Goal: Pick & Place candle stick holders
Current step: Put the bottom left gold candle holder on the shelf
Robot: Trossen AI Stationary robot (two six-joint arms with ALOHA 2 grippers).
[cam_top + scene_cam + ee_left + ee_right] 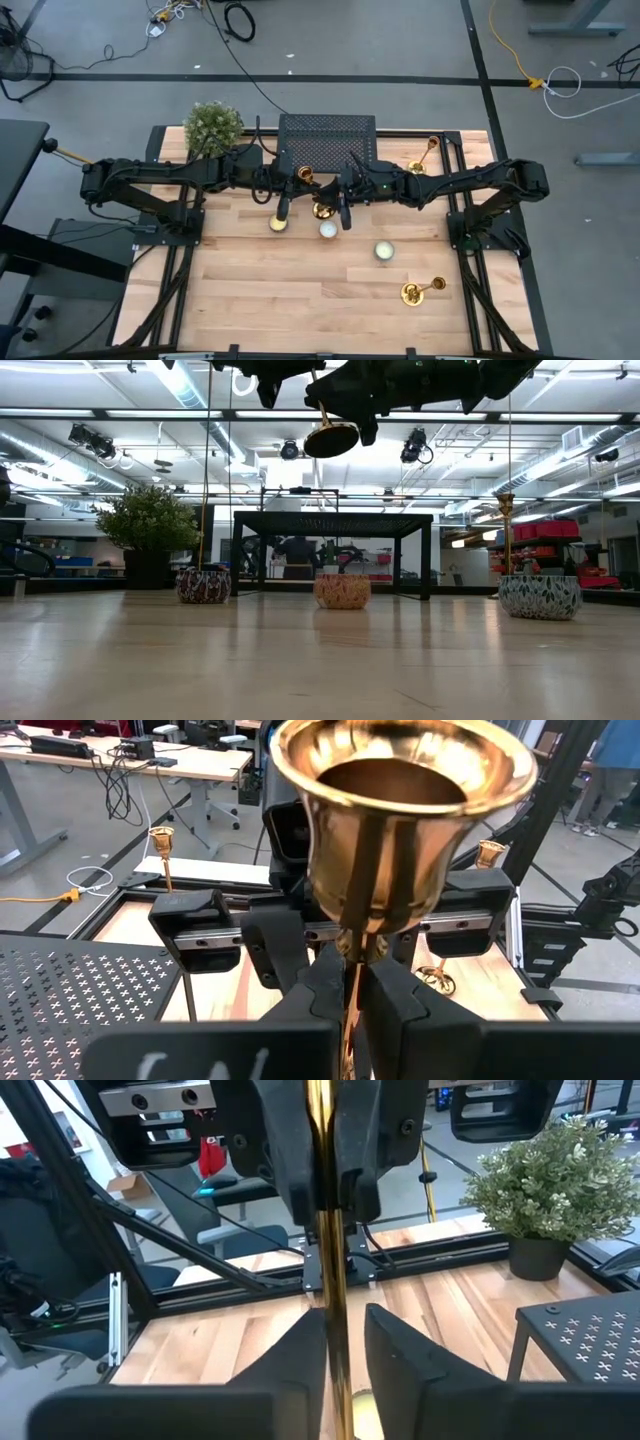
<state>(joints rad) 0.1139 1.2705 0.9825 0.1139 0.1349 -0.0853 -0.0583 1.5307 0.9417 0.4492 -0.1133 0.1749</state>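
Candlestick (pixel 385 840) is up over mid-table, both claws pinching its stem: my left claw (pixel 350 1005) just under the flared cup, right claw (pixel 340 1350) lower down, likely a handover. Beyond: black mesh stand (pixel 326 140).

You have one candlestick holder (pixel 312 193) aloft before the rack (pixel 327 139), between left gripper (pixel 300 180) and right gripper (pixel 345 190).
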